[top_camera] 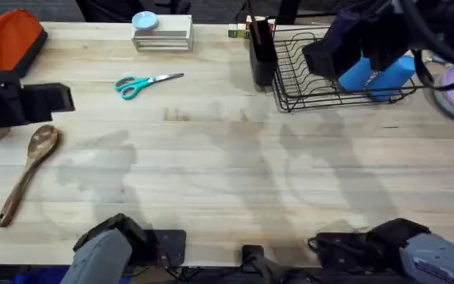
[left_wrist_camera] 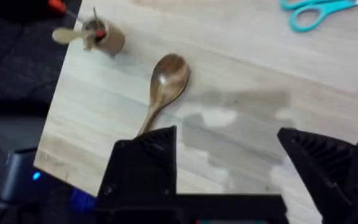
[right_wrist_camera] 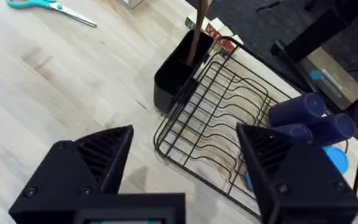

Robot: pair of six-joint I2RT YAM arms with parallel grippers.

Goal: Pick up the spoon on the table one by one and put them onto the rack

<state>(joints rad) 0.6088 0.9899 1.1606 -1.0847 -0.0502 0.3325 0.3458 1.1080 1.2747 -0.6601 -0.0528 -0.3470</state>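
Over tabletop (top_camera: 227,173) left edge: left gripper (left_wrist_camera: 229,168) wide open, empty, above spoon (top_camera: 27,173). Right gripper (right_wrist_camera: 182,168) open, empty beside rack (top_camera: 321,79), second spoon handle (right_wrist_camera: 199,28) upright in holder.

The overhead camera looks down and forward over the whole table (top_camera: 227,173) from above the arm bases, taking in the rack (top_camera: 321,87) at the far right. The left wrist camera looks down from some height on the table's left edge — sharing the spoon (left_wrist_camera: 163,84) and scissors (left_wrist_camera: 319,11) with the overhead. The right wrist camera hangs closer — angled down at the rack (right_wrist_camera: 222,118), sharing it and the scissors with the overhead.
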